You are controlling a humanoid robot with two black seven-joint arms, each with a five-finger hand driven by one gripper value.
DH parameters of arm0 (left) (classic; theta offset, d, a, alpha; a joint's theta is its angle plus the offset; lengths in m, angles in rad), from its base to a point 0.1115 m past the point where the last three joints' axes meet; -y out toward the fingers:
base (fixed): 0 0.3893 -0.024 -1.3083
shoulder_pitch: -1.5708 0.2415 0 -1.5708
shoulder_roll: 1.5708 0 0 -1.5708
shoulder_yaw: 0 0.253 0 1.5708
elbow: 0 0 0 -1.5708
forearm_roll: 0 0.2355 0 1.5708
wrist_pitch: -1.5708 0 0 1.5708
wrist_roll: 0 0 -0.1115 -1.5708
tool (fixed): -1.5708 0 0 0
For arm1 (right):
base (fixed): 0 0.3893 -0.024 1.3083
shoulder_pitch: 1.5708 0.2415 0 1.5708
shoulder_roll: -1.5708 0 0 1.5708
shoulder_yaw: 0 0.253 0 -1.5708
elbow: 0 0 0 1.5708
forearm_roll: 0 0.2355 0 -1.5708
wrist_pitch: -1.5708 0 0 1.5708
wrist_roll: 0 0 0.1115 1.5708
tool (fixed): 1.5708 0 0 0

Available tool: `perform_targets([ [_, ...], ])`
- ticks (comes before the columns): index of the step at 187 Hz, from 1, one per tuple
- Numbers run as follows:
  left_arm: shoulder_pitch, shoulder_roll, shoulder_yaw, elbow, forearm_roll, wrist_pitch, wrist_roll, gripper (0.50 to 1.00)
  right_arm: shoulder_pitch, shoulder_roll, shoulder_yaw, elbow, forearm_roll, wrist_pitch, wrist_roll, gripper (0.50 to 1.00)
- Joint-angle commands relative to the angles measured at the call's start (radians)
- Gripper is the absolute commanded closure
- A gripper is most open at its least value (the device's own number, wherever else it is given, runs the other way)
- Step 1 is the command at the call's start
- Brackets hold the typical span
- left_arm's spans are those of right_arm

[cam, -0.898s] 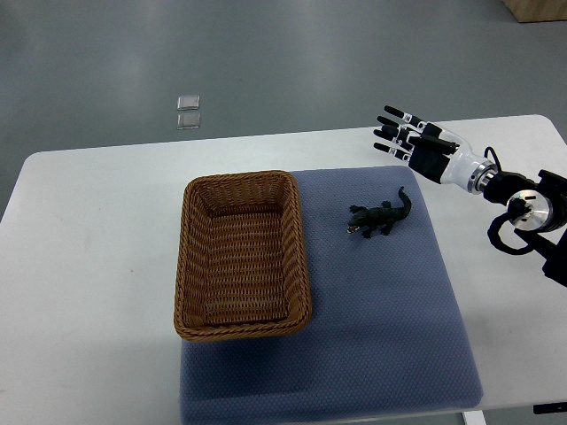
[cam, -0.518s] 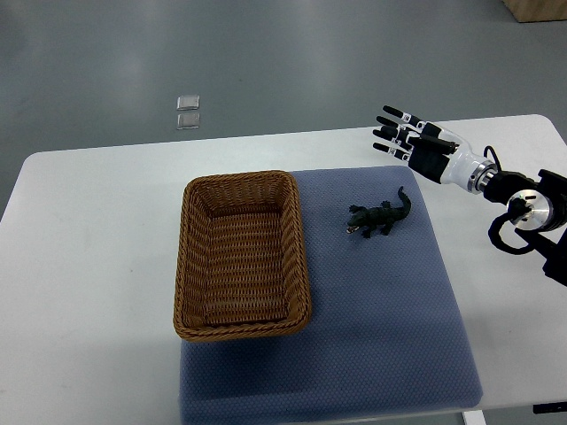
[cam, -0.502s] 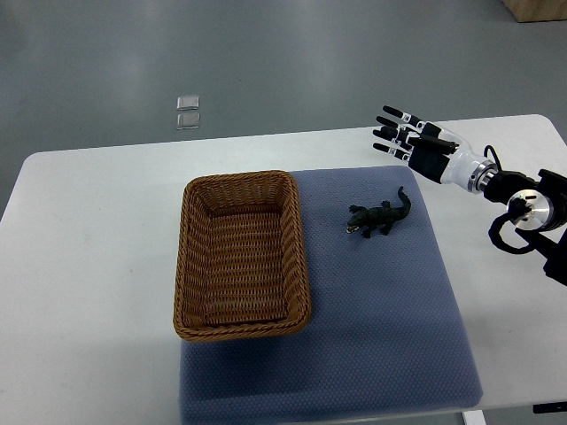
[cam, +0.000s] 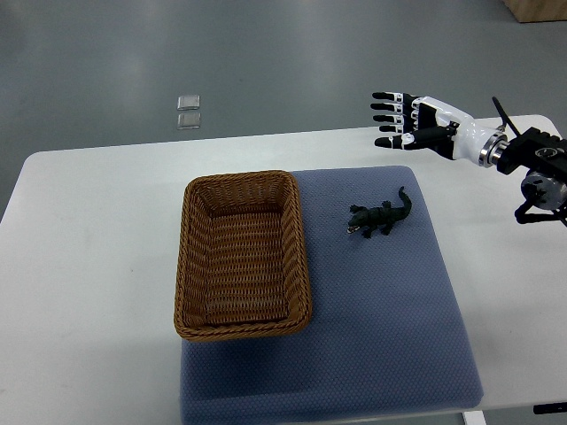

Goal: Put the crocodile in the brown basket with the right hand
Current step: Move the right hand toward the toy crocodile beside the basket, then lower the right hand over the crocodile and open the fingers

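while my right hand (cam: 403,119) hangs with its black-tipped fingers spread and nothing in it, above the far edge of the worktop, the small dark green toy crocodile (cam: 380,217) lies on the blue-grey textured mat (cam: 381,328), well apart from the hand and a little to the right of the brown woven wicker basket (cam: 241,255). its snout points toward the basket and its tail curls up toward the far right.

i judge the toy to be light and fairly stiff, moulded plastic or rubber by the look, with a bumpy back that should give the fingers some bite. the thin tail and legs look poor to pinch; i'd take it across the thick middle of the body, fingers on either flank.

the mat looks soft and slightly grippy, so the toy should not skid when i press down. it sits on a white rounded worktop (cam: 89,266), with the basket's right edge over the mat. beyond lies a grey floor carrying two small clear square tiles (cam: 188,112). the left arm is out of sight.
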Motion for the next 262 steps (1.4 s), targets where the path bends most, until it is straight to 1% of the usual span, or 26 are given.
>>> perform_targets([
  [1,0.000,0.000,0.000,0.000,0.000,0.000,0.000,0.500,0.013,-0.015,-0.007,0.004,-0.182,0.007,0.073,0.574],
  [37,0.000,0.000,0.000,0.000,0.000,0.000,0.000,0.500,0.045,-0.015,-0.018,0.017,-0.436,0.008,0.110,0.572],
  [52,0.000,0.000,0.000,0.000,0.000,0.000,0.000,0.500,0.048,-0.015,-0.018,0.048,-0.574,0.008,0.136,0.572],
  [74,0.000,0.000,0.000,0.000,0.000,0.000,0.000,0.500,0.056,-0.014,-0.021,0.057,-0.732,0.008,0.175,0.572],
  [93,0.000,0.000,0.000,0.000,0.000,0.000,0.000,0.500,0.080,-0.014,-0.089,0.057,-0.838,-0.007,0.204,0.572],
  [111,0.000,0.000,0.000,0.000,0.000,0.000,0.000,0.500,0.111,-0.012,-0.165,0.057,-0.853,-0.042,0.221,0.572],
  [145,0.000,0.000,0.000,0.000,0.000,0.000,0.000,0.500,0.178,0.002,-0.380,0.056,-0.856,-0.187,0.228,0.572],
  [160,0.000,0.000,0.000,0.000,0.000,0.000,0.000,0.500,0.185,0.003,-0.431,0.056,-0.858,-0.225,0.228,0.574],
  [202,0.000,0.000,0.000,0.000,0.001,0.000,0.000,0.500,0.180,0.029,-0.454,0.037,-0.858,-0.236,0.216,0.572],
  [242,0.000,0.000,0.000,0.000,0.000,0.000,0.000,0.500,0.174,0.097,-0.469,-0.070,-0.858,-0.245,0.214,0.574],
  [262,0.000,0.000,0.000,0.000,0.000,0.000,0.000,0.500,0.175,0.103,-0.503,-0.087,-0.858,-0.266,0.214,0.574],
])
